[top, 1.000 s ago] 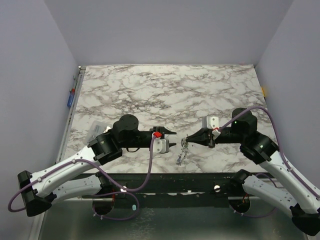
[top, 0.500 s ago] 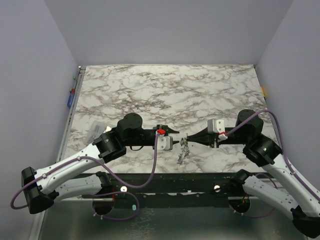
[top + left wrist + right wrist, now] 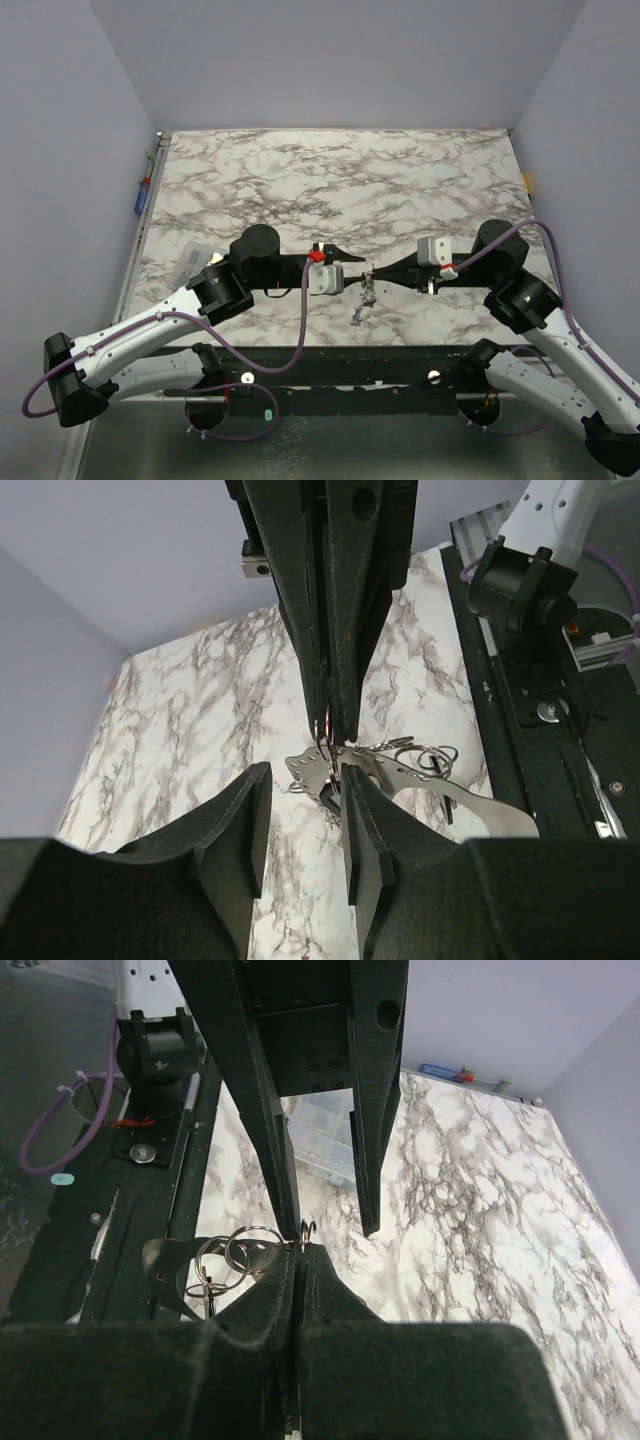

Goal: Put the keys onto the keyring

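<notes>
My right gripper [image 3: 376, 272] is shut on the keyring [image 3: 307, 1228], a small wire loop that sticks out of its tips [image 3: 300, 1250]. A bunch of silvery keys [image 3: 365, 294] and spare rings [image 3: 243, 1250] hangs from it down toward the marble table. My left gripper [image 3: 354, 272] is open and faces the right one tip to tip. In the left wrist view its gap [image 3: 300, 805] lies just short of the keyring [image 3: 322, 730], and one finger [image 3: 352, 810] lies against the flat metal keys [image 3: 385, 765]. No coloured tags show.
A clear plastic box [image 3: 190, 262] lies on the table left of the left arm. The black frame rail [image 3: 330, 355] runs along the table's near edge under the grippers. Lilac walls enclose the marble table [image 3: 330, 180].
My left gripper has moved right until its tips meet the right gripper's. The right gripper has turned a little, still holding the keyring with the keys hanging.
</notes>
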